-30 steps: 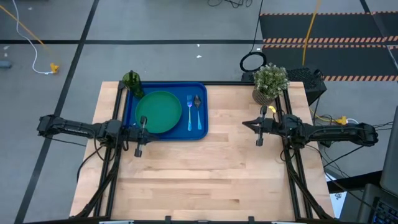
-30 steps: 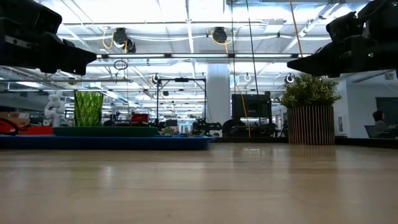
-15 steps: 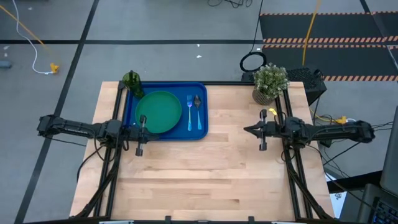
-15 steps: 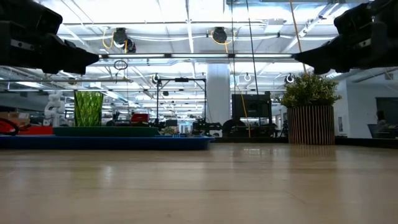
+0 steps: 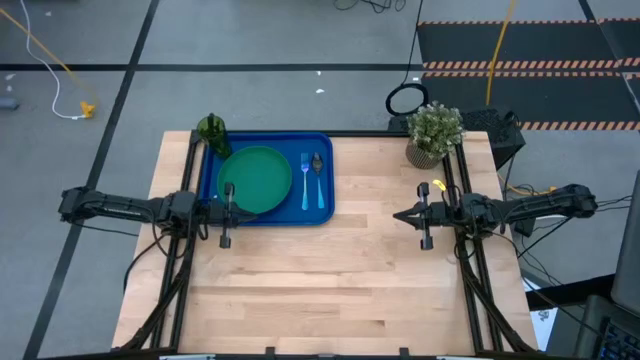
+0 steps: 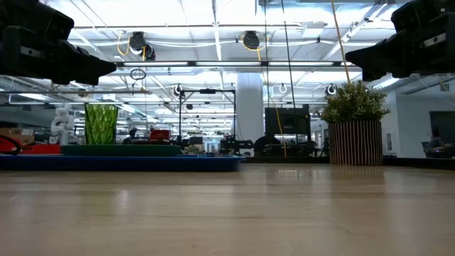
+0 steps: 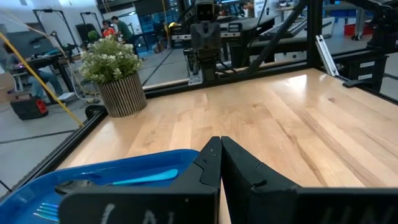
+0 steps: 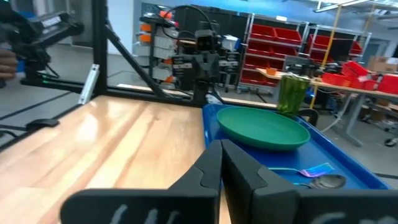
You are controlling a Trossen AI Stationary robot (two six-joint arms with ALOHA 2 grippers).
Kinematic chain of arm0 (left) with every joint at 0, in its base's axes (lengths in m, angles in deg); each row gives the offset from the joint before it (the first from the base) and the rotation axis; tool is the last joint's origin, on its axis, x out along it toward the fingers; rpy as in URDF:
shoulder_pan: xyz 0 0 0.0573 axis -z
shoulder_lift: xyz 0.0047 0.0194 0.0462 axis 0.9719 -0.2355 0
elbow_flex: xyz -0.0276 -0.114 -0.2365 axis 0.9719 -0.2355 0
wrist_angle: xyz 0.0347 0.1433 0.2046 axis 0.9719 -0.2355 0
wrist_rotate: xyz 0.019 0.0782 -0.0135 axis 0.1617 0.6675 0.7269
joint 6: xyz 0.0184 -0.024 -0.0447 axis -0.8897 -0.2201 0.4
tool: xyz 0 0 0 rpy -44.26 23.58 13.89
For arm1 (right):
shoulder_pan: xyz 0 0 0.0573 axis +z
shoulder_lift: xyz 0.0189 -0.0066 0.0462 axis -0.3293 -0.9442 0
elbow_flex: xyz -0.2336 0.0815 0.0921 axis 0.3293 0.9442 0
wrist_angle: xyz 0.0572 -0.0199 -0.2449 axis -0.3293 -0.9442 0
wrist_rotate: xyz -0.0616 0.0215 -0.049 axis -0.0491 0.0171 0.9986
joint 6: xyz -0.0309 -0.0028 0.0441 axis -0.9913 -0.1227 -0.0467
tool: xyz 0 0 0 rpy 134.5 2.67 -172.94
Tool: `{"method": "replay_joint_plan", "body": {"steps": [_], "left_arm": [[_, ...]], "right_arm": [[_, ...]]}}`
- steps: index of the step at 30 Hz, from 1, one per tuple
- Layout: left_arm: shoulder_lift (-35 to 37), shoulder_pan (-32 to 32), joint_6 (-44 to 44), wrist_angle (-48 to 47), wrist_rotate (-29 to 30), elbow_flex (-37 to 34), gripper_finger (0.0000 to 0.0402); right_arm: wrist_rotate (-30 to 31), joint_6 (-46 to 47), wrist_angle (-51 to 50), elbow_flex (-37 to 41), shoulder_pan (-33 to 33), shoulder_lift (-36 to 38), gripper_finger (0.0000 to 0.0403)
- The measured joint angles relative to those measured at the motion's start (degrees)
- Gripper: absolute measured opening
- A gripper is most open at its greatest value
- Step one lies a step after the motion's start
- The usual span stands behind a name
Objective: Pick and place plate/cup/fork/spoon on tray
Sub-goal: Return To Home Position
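All four dishes sit on the tray; both claws pinched shut, holding nothing.

The plate (image 5: 255,180), fork (image 5: 305,182) and spoon (image 5: 318,178) lie in the blue tray (image 5: 325,212), the cup (image 5: 211,131) at its far-left corner. The left gripper (image 5: 226,212) hovers over the tray's near-left edge; a careless sweep could likely nudge the plate. The right gripper (image 5: 424,215) is well apart.

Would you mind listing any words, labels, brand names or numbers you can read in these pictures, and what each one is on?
No text can be read in any view.
The tray, plate, cup, fork and spoon show no markings.
The plant pot carries only ribbing.
The red bins in the room may carry labels, too small to read.
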Motion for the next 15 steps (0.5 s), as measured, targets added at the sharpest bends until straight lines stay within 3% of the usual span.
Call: {"method": "replay_joint_plan", "body": {"steps": [15], "left_arm": [[0.0,0.0,2.1,0.0,-1.2,0.0,0.0005]], "right_arm": [[1.6,1.2,-2.1,0.0,6.5,4.3,0.0]]}}
